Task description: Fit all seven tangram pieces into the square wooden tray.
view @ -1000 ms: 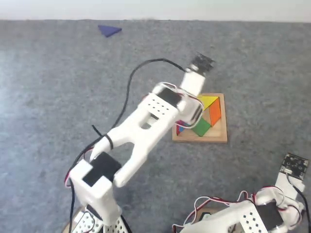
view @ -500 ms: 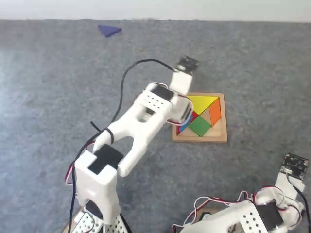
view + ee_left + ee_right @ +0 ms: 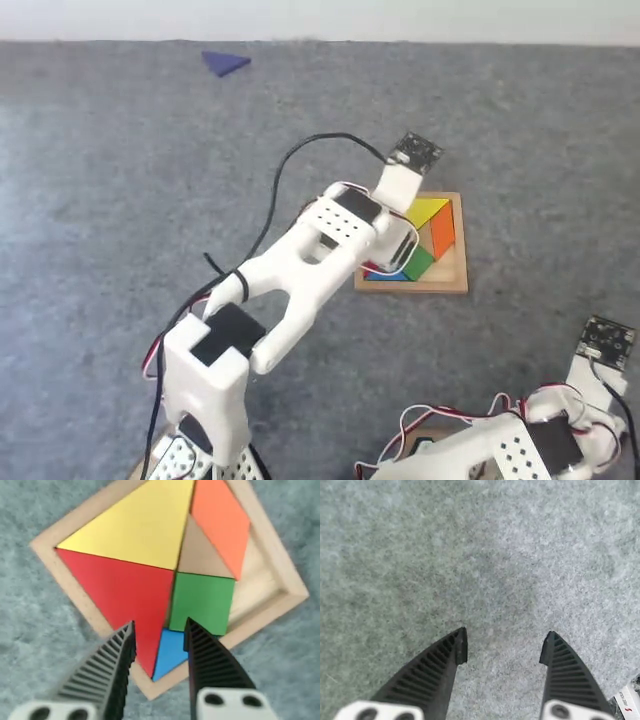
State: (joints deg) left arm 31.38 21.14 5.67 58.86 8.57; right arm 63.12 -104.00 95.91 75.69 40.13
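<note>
Six coloured pieces lie flat in the square wooden tray (image 3: 44,546): a large yellow triangle (image 3: 135,525) and a large red triangle (image 3: 117,587) meet along one long edge; an orange parallelogram (image 3: 220,520) sits against the yellow triangle's other side; a small tan triangle (image 3: 201,555) lies between the orange parallelogram and a green square (image 3: 205,602); a small blue triangle (image 3: 170,652) fills the corner beside the red triangle and the green square. A patch of bare tray floor (image 3: 256,585) shows next to the orange parallelogram and the green square. A seventh piece, a dark blue triangle (image 3: 226,63), rests on the grey carpet (image 3: 470,555) near the far edge, well apart from the tray. The left gripper (image 3: 160,625) hangs above the tray, jaws parted and holding nothing, its tips over the red, blue and green pieces. The right gripper (image 3: 506,632) is at the near right, jaws spread wide over carpet, empty.
</note>
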